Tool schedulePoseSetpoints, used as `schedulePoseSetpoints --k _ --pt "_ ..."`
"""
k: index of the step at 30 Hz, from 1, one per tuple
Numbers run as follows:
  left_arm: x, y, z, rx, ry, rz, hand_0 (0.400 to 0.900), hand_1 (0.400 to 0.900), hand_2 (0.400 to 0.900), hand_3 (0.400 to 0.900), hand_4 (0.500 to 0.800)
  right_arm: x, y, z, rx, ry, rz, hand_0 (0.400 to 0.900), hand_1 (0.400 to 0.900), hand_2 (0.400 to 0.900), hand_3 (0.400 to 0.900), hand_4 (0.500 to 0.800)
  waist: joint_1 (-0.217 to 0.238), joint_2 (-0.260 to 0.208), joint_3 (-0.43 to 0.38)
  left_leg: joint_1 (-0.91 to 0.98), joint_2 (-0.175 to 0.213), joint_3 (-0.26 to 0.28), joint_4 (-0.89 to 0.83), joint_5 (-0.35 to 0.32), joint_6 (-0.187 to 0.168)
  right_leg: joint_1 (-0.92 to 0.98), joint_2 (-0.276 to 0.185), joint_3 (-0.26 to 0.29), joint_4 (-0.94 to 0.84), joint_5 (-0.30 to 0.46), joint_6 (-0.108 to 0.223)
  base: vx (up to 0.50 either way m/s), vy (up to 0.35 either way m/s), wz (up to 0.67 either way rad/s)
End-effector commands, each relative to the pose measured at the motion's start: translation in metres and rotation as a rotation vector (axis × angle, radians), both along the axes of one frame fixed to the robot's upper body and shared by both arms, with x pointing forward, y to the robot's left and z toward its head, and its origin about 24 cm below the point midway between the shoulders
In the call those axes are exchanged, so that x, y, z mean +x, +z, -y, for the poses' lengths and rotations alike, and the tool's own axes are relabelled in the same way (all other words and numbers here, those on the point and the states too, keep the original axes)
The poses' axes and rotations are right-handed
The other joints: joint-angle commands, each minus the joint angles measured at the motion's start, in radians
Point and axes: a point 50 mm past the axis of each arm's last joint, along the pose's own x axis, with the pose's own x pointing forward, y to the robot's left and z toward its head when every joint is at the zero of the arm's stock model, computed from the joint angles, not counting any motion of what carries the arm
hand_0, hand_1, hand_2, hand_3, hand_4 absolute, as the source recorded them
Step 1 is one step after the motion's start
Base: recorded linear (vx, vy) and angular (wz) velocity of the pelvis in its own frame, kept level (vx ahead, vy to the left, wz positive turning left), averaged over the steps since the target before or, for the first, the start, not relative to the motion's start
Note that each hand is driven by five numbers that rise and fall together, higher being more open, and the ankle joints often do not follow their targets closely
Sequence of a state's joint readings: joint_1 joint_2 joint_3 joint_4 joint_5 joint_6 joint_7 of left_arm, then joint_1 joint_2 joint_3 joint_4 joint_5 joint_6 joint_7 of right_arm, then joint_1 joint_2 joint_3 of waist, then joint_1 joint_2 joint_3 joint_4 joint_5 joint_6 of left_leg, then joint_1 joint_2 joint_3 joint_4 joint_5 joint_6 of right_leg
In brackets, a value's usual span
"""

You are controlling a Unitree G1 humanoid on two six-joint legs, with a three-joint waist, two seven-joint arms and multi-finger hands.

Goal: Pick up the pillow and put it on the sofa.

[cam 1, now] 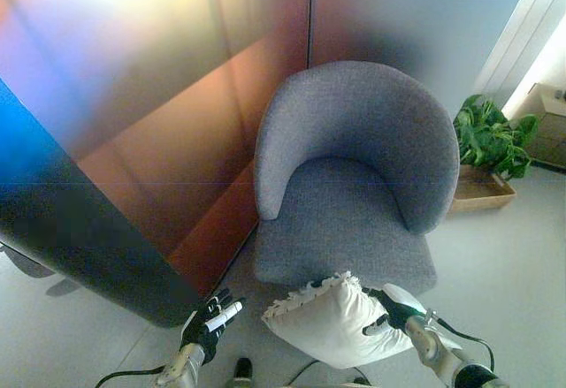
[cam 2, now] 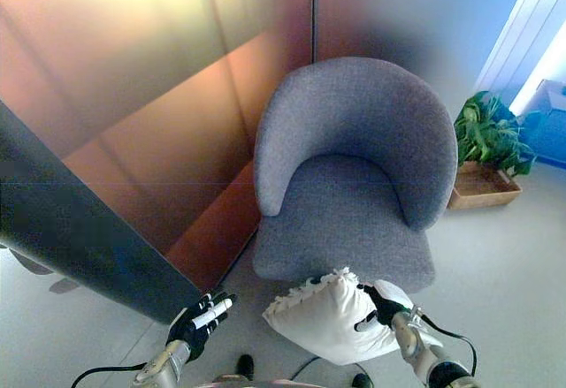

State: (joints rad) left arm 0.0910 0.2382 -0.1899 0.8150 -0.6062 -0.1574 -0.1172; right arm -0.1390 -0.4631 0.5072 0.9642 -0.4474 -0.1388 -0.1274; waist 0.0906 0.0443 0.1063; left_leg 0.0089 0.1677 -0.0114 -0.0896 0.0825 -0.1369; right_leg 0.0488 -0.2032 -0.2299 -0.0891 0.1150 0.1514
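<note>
A white pillow [cam 1: 332, 319] with a frilled edge is held in the air just in front of the seat of a grey tub armchair [cam 1: 354, 167]. My right hand [cam 1: 389, 308] is on the pillow's right side, fingers spread over its top edge. My left hand [cam 1: 208, 320] hangs to the left of the pillow, apart from it, empty, with fingers loosely extended. The armchair's seat [cam 2: 340, 211] is bare. The pillow also shows in the right eye view [cam 2: 329, 315].
A wall of wood-toned panels [cam 1: 177, 96] stands left of and behind the armchair. A green potted plant [cam 1: 489, 140] in a wooden planter box [cam 1: 482, 192] sits right of the chair. A dark panel edge [cam 1: 80, 229] juts out at the left.
</note>
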Motion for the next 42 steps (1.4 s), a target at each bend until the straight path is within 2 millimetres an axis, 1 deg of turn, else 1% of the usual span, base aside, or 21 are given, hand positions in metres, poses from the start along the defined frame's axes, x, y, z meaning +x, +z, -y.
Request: schedulePoseSetpoints --k 1,3,6,9,15,21,26,33,34,35,36,37,42 --pt "0.078 0.048 0.003 0.020 -0.051 0.310 0.900 0.900 0.900 0.900 0.800 0.081 0.055 -0.001 -0.026 0.047 0.269 0.900 0.900 0.900 0.900 0.800 0.045 -0.041 0.096 -0.042 -0.004 -0.015 0.046 -0.029 0.031 -0.083 -0.109 0.056 0.076 0.001 0.052 -0.30 0.020 -0.04" --pt "0.094 0.057 0.008 0.006 -0.050 0.358 0.900 0.900 0.900 0.900 0.800 0.101 0.072 -0.001 -0.016 0.016 0.330 0.900 0.900 0.900 0.900 0.800 0.043 -0.029 0.143 -0.079 -0.008 -0.022 0.062 -0.028 0.032 -0.118 -0.109 0.066 0.086 0.005 0.048 -0.25 0.031 -0.05" --pt "0.109 0.068 0.013 -0.006 -0.037 0.410 0.900 0.900 0.900 0.900 0.800 0.123 0.094 -0.003 -0.008 -0.005 0.396 0.900 0.900 0.900 0.900 0.800 0.038 -0.015 0.193 -0.115 -0.015 -0.029 0.065 -0.023 0.035 -0.154 -0.105 0.077 0.088 0.010 0.043 -0.20 0.041 -0.10" --pt "0.119 0.077 0.017 -0.014 -0.025 0.451 0.900 0.900 0.900 0.900 0.800 0.136 0.107 -0.005 -0.028 0.007 0.424 0.900 0.900 0.900 0.900 0.800 0.034 -0.006 0.231 -0.147 -0.022 -0.034 0.064 -0.016 0.039 -0.185 -0.104 0.086 0.090 0.015 0.040 -0.14 0.030 -0.05" --pt "0.132 0.089 0.026 -0.037 -0.015 0.508 0.900 0.900 0.900 0.900 0.800 0.154 0.128 -0.004 -0.057 -0.018 0.474 0.900 0.900 0.900 0.900 0.800 0.033 0.010 0.288 -0.214 -0.031 -0.043 0.099 -0.009 0.041 -0.254 -0.114 0.090 0.128 0.020 0.034 -0.10 0.024 0.00" --pt "0.141 0.100 0.033 -0.046 -0.025 0.552 0.900 0.900 0.900 0.900 0.800 0.163 0.140 -0.002 -0.072 -0.050 0.484 0.900 0.900 0.900 0.900 0.800 0.036 0.016 0.326 -0.247 -0.038 -0.045 0.110 -0.003 0.043 -0.288 -0.116 0.094 0.141 0.025 0.033 -0.07 0.007 -0.01" --pt "0.150 0.111 0.039 -0.058 -0.030 0.599 0.900 0.900 0.900 0.900 0.800 0.175 0.158 -0.002 -0.083 -0.055 0.507 0.900 0.900 0.900 0.900 0.800 0.038 0.024 0.360 -0.280 -0.043 -0.046 0.120 0.004 0.045 -0.322 -0.116 0.092 0.153 0.032 0.031 -0.08 0.009 0.00" --pt "0.160 0.125 0.045 -0.063 -0.027 0.648 0.900 0.900 0.900 0.900 0.800 0.183 0.170 0.001 -0.121 -0.082 0.505 0.900 0.900 0.900 0.900 0.800 0.041 0.033 0.395 -0.304 -0.049 -0.044 0.119 0.016 0.049 -0.353 -0.115 0.087 0.160 0.043 0.031 -0.07 0.009 0.00" --pt "0.160 0.125 0.045 -0.063 -0.027 0.651 0.900 0.900 0.900 0.900 0.800 0.183 0.171 0.001 -0.130 -0.088 0.505 0.857 0.857 0.857 0.857 0.774 0.041 0.034 0.398 -0.307 -0.050 -0.045 0.119 0.017 0.050 -0.357 -0.114 0.087 0.162 0.043 0.030 -0.06 0.014 0.02" --pt "0.160 0.126 0.045 -0.063 -0.027 0.654 0.900 0.900 0.900 0.900 0.800 0.184 0.172 0.002 -0.138 -0.093 0.510 0.794 0.794 0.794 0.794 0.736 0.042 0.035 0.401 -0.309 -0.052 -0.045 0.118 0.019 0.051 -0.360 -0.113 0.087 0.163 0.044 0.030 -0.05 0.013 0.02" --pt "0.161 0.127 0.046 -0.064 -0.026 0.657 0.900 0.900 0.900 0.900 0.800 0.185 0.174 0.003 -0.143 -0.099 0.516 0.449 0.449 0.449 0.449 0.529 0.042 0.036 0.403 -0.311 -0.052 -0.044 0.117 0.020 0.051 -0.362 -0.113 0.086 0.162 0.045 0.030 -0.05 0.009 0.02" --pt "0.162 0.128 0.046 -0.064 -0.025 0.660 0.900 0.900 0.900 0.900 0.800 0.186 0.176 0.003 -0.146 -0.105 0.517 0.400 0.400 0.400 0.400 0.500 0.043 0.037 0.404 -0.312 -0.054 -0.043 0.114 0.022 0.051 -0.363 -0.113 0.085 0.161 0.047 0.031 -0.05 0.005 0.03" --pt "0.165 0.133 0.047 -0.067 -0.024 0.678 0.900 0.900 0.900 0.900 0.800 0.190 0.184 0.004 -0.159 -0.108 0.527 0.400 0.400 0.400 0.400 0.500 0.043 0.037 0.411 -0.320 -0.058 -0.040 0.115 0.024 0.053 -0.377 -0.113 0.084 0.167 0.050 0.031 -0.03 0.001 0.02"
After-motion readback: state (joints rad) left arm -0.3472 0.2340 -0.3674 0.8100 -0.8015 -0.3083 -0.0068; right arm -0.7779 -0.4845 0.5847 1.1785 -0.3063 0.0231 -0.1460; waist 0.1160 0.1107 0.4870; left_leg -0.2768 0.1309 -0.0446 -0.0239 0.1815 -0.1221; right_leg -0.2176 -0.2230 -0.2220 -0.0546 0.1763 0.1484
